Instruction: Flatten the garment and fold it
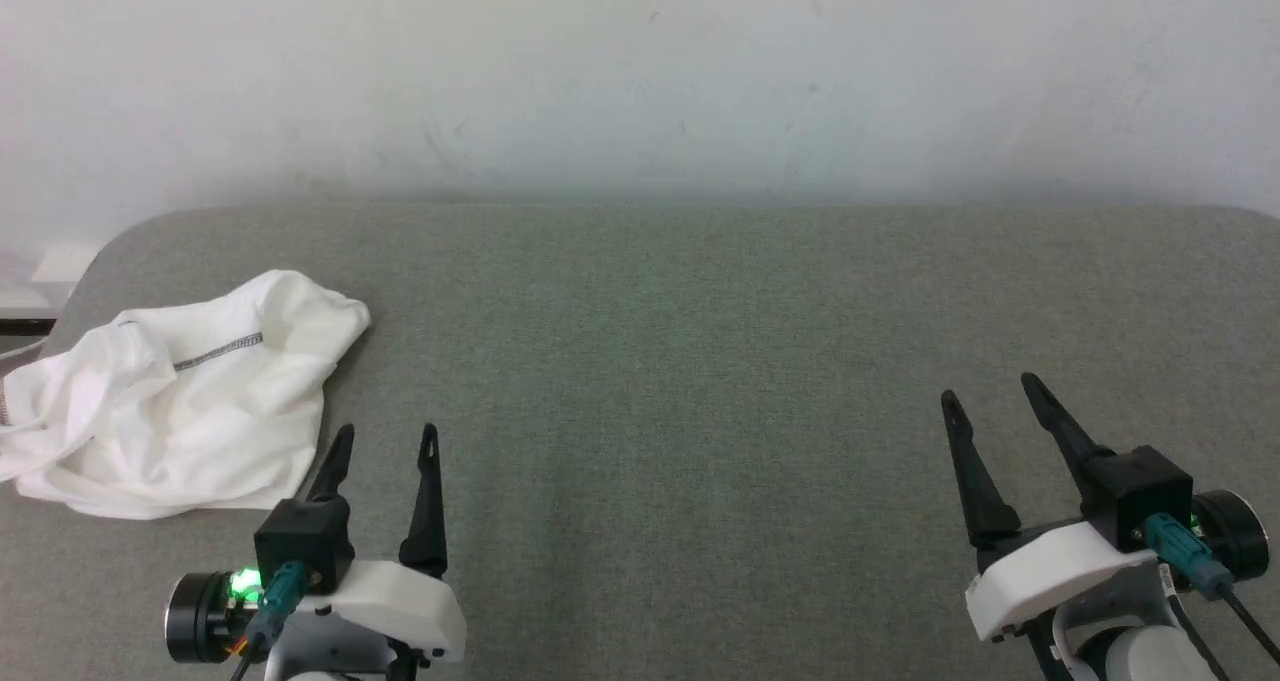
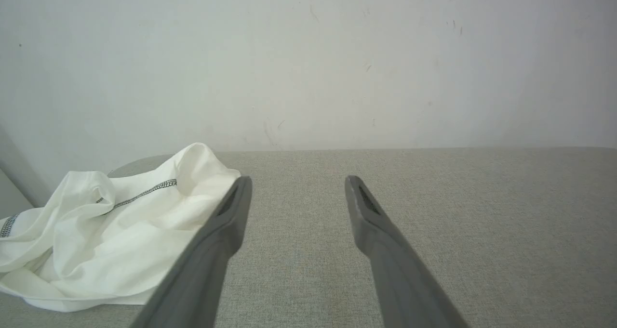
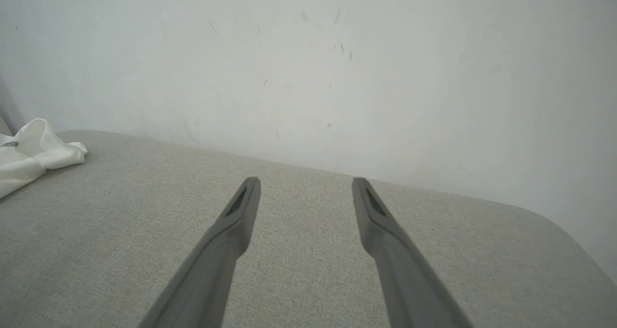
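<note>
Loosely crumpled, the garment (image 1: 200,411) lies just beside my empty, wide-spread left gripper (image 1: 388,429); my right gripper (image 1: 988,388), equally spread, sits well apart from it.

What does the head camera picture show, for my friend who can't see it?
A crumpled white T-shirt lies at the left end of a grey fabric table. The robot's left gripper and right gripper, both open and empty, sit at the near edge.

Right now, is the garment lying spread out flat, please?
No, the garment lies bunched in a crumpled heap at the left end of the grey surface.
</note>
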`<state>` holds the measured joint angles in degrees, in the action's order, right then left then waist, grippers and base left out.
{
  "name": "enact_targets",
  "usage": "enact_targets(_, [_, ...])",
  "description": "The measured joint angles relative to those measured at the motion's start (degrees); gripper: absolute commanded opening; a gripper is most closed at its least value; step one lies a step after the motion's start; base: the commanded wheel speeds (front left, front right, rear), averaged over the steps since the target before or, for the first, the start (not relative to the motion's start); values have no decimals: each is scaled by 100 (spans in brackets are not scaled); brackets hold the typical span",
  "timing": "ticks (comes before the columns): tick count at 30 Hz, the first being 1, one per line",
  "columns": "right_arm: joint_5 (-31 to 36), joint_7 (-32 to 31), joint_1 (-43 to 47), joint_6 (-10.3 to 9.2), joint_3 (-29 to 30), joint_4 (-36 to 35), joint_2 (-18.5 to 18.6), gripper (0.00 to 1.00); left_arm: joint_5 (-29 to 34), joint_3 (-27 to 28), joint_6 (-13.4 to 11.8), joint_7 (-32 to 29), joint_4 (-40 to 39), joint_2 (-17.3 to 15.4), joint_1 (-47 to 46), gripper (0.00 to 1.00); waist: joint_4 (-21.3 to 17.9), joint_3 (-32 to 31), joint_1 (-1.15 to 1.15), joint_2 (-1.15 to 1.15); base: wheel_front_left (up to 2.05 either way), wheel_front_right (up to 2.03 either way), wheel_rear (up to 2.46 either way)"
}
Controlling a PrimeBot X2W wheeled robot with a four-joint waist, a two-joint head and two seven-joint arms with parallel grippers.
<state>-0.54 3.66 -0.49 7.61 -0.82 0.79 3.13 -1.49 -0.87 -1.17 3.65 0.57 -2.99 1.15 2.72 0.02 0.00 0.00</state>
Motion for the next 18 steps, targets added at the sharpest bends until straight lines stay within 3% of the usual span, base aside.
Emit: enact_targets(18, [-38, 229, 22, 0, -171, 19, 0, 100, -54, -4, -47, 226, 1, 0, 87, 100, 517, -43, 0, 0, 0, 0, 0])
